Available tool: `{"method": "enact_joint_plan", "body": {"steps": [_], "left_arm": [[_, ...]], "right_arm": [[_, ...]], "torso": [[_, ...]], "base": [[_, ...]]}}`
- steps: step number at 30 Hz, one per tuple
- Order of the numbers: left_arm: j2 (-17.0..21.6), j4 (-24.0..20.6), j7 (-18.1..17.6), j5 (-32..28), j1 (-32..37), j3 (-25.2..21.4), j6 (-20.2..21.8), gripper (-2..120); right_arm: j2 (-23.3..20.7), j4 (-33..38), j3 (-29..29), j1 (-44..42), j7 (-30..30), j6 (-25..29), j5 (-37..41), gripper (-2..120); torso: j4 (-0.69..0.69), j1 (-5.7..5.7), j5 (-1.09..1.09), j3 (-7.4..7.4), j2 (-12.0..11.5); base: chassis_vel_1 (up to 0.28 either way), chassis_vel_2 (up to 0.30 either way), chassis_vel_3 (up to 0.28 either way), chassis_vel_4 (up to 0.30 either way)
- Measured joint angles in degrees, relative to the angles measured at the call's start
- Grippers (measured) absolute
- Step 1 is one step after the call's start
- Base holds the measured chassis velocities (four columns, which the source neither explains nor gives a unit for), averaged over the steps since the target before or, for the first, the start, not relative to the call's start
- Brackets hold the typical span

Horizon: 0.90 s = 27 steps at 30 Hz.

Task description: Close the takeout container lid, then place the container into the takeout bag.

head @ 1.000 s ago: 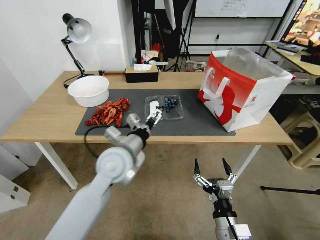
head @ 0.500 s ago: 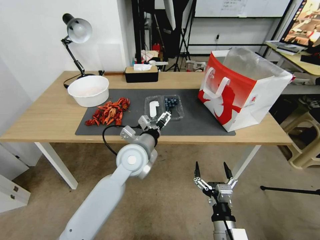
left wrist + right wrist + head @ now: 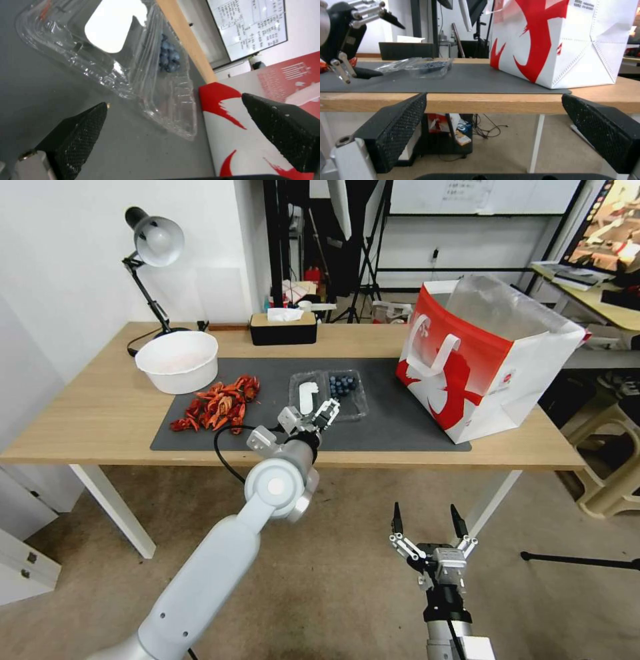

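Across the middle, got a long wooden counter (image 3: 100, 420) with a dark grey mat (image 3: 400, 427) covering most of the centre. Over on the right end of that mat, got the big red-and-white takeout bag (image 3: 480, 380) standing upright, mouth open, clear liner poking out the top, white strap hanging down the red side. Well apart from it on the left, can see a white bowl (image 3: 177, 360) half on the mat's back corner, and just in front of it a pile of red crayfish (image 3: 217, 405).

Moving down in size: left hand (image 3: 313, 415) reaching in over the front of the mat, fingers spread wide, gripping nothing, parked just beside the near edge of the takeout container (image 3: 347, 393). From the left wrist view, same story, hand (image 3: 180, 117) released and the clear box not touched by either fingertip. Right hand (image 3: 425, 513) hanging low in front of the counter, below its edge, also spread open and empty.

Container itself sitting on the mat between the crayfish and the bag, closer to the crayfish. Not closed: lid (image 3: 305, 392) flopped open on the left of the tray half, white label (image 3: 307, 397) showing. Small clump of dark blueberries (image 3: 341, 385) tucked in the tray half.
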Motion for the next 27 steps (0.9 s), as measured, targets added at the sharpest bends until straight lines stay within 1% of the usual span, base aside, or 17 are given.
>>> {"method": "enact_joint_plan", "body": {"steps": [2,7,16,27], "left_arm": [[-0.5,1.5,0.0,0.4,-0.6,0.4,-0.3,100],[-1.5,2.8,0.2,0.7,-1.2,0.6,-1.0,100],[-1.9,4.0,0.4,0.8,-2.3,0.3,-1.4,100],[-1.8,4.6,0.8,0.5,-2.1,0.1,-1.5,100]], "right_arm": [[0.0,0.2,0.4,0.0,0.0,0.0,0.1,100],[-0.3,0.3,1.0,0.1,0.0,0.1,0.5,100],[-0.5,0.1,1.0,0.5,0.0,0.0,0.7,100],[-0.7,0.1,1.1,0.6,0.0,-0.2,0.8,100]], "torso": [[0.00,0.00,0.00,0.00,0.0],[0.00,0.00,0.00,0.00,0.0],[0.00,0.01,0.00,0.00,0.0],[0.01,0.00,0.00,0.00,0.0]], "base": [[0.000,0.000,0.000,0.000],[0.000,0.000,0.000,0.000],[0.000,0.000,0.000,0.000],[0.000,0.000,0.000,0.000]]}}
